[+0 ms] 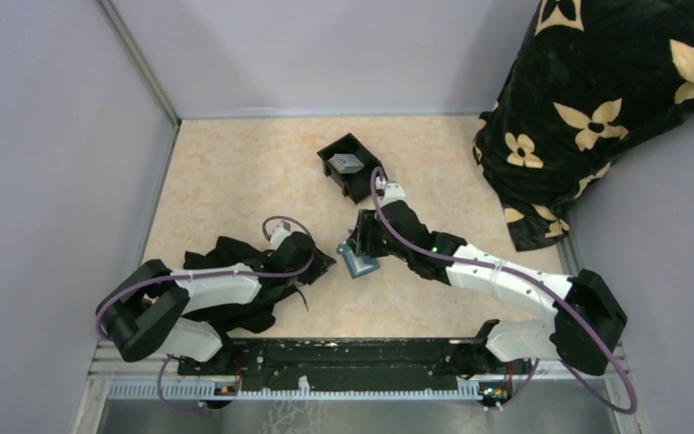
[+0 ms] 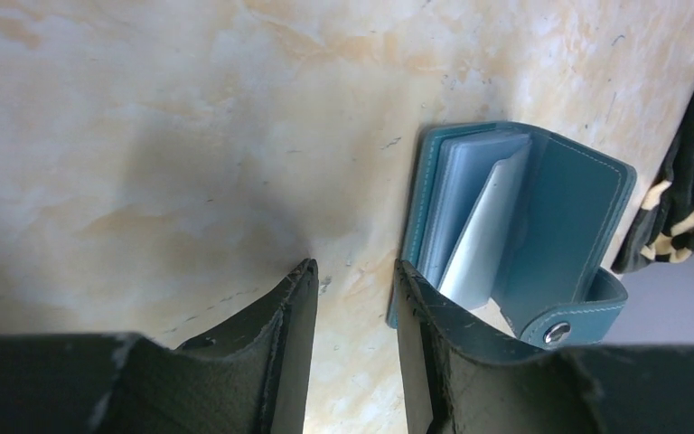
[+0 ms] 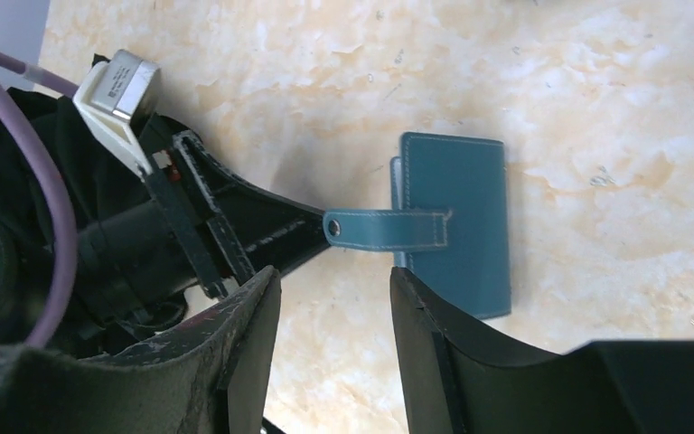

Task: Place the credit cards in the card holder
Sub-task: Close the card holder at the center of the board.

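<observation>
Top external view: teal card holder (image 1: 360,264) lies mid-surface, just right of left tool (image 2: 354,268), nearest right tool (image 3: 334,276), long axis along its reach. Both tools released, nothing gripped. Stitched leather, clear sleeves fanned, strap loose. Grey credit card (image 1: 347,164) in far black tray (image 1: 325,160).

- The teal-blue leather card holder (image 1: 359,263) lies on the beige marbled counter (image 1: 235,181), near its middle, between the two pincers.
- The left pincer (image 2: 354,271) sits just left of it, the right pincer (image 3: 334,276) just behind it.
- The black open-topped plastic tray (image 1: 327,163) stands further back, apart from the holder.
- A grey-silver flat card (image 1: 347,164) lies in that tray.
- A black flower-patterned blanket (image 1: 596,108) fills the far right corner.
</observation>
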Robot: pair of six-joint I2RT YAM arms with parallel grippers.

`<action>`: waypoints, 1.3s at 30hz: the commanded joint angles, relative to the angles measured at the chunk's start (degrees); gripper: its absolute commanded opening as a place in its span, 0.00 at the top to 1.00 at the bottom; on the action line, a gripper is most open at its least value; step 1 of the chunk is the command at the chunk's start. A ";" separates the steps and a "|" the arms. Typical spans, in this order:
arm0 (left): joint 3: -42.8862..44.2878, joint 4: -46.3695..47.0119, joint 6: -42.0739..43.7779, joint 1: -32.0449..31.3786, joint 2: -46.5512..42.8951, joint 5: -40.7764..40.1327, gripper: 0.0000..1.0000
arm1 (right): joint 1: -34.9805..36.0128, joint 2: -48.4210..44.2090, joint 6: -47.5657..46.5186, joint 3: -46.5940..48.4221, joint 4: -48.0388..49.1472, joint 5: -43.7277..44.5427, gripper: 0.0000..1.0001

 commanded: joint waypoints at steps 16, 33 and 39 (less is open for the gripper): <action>3.61 -16.08 5.74 0.20 -6.13 -5.37 0.56 | -19.69 6.58 8.09 -13.51 20.46 -22.45 0.46; 10.75 -12.45 9.58 0.55 11.20 1.93 0.53 | -21.15 21.92 13.21 -17.09 34.47 -34.66 0.37; 9.80 -10.88 9.60 0.60 14.78 5.35 0.54 | -19.91 25.30 13.81 -18.06 36.46 -35.38 0.36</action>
